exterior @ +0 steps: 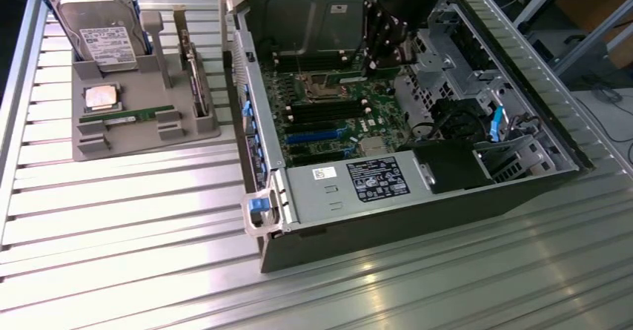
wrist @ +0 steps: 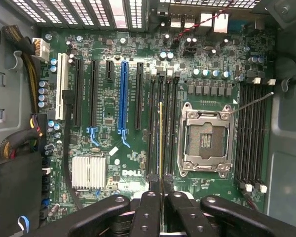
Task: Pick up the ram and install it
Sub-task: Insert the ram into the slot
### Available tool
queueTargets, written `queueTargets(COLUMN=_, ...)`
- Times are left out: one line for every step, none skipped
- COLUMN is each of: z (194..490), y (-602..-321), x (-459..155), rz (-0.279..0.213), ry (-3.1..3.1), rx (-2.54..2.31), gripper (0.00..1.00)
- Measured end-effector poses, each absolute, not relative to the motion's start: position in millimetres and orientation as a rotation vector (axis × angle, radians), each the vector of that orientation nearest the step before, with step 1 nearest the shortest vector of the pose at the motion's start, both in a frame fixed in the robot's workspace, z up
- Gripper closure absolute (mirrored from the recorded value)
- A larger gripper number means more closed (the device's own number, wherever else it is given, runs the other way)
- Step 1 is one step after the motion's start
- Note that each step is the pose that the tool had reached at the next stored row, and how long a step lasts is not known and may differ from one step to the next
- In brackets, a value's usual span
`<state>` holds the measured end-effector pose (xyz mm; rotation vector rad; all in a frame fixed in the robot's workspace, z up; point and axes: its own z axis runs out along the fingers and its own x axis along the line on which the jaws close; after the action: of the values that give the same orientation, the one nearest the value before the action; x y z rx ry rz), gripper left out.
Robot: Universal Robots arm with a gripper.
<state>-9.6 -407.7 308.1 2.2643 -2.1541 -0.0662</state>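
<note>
My gripper (wrist: 161, 191) is shut on the ram (wrist: 161, 138), a thin green stick that shows edge-on between the two black fingers (wrist: 149, 200). The stick hangs over the bank of black memory slots (wrist: 153, 128) beside the empty CPU socket (wrist: 206, 140), in line with them. Whether it touches a slot I cannot tell. In the exterior view the gripper (exterior: 380, 64) reaches down into the open computer case (exterior: 327, 196), above the motherboard. A second stick of the same kind (exterior: 127, 115) stands on its long edge in the grey holder (exterior: 148, 143).
The grey holder also carries a hard drive (exterior: 99, 33), a square processor chip (exterior: 102, 96) and an upright expansion card (exterior: 198, 78). Inside the case are another memory slot bank (wrist: 254, 133), a blue card slot (wrist: 123, 94), a heatsink (wrist: 91, 173) and cables (wrist: 19, 49).
</note>
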Motion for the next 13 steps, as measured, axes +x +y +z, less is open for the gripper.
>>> queueTargets(z=307.3, y=-407.7, x=-9.6, rz=-0.066, ry=-2.154, rx=2.264, gripper=0.88)
queueTargets(z=306.4, y=-407.7, x=-9.6, rz=-0.066, ry=-2.154, rx=2.264, gripper=0.88)
queueTargets(z=305.5, y=-407.7, x=-9.6, rz=-0.066, ry=-2.154, rx=2.264, gripper=0.88)
queueTargets(z=304.6, y=-407.7, x=-9.6, rz=-0.066, ry=-2.154, rx=2.264, gripper=0.88)
queueTargets(z=303.9, y=-407.7, x=-9.6, rz=-0.066, ry=-2.154, rx=2.264, gripper=0.88)
queueTargets(z=303.0, y=-407.7, x=-9.6, rz=-0.066, ry=-2.154, rx=2.264, gripper=0.88)
queueTargets(z=301.9, y=-407.7, x=-9.6, rz=-0.066, ry=-2.154, rx=2.264, gripper=0.88)
queueTargets(z=301.1, y=-407.7, x=-9.6, rz=-0.066, ry=-2.154, rx=2.264, gripper=0.88)
queueTargets(z=300.3, y=-407.7, x=-9.6, rz=-0.066, ry=-2.154, rx=2.264, gripper=0.88)
queueTargets(z=299.1, y=-407.7, x=-9.6, rz=-0.066, ry=-2.154, rx=2.264, gripper=0.88)
queueTargets(z=298.3, y=-407.7, x=-9.6, rz=-0.066, ry=-2.154, rx=2.264, gripper=0.88)
queueTargets(z=297.8, y=-407.7, x=-9.6, rz=-0.066, ry=-2.154, rx=2.264, gripper=0.88)
queueTargets(z=297.3, y=-407.7, x=-9.6, rz=-0.066, ry=-2.154, rx=2.264, gripper=0.88)
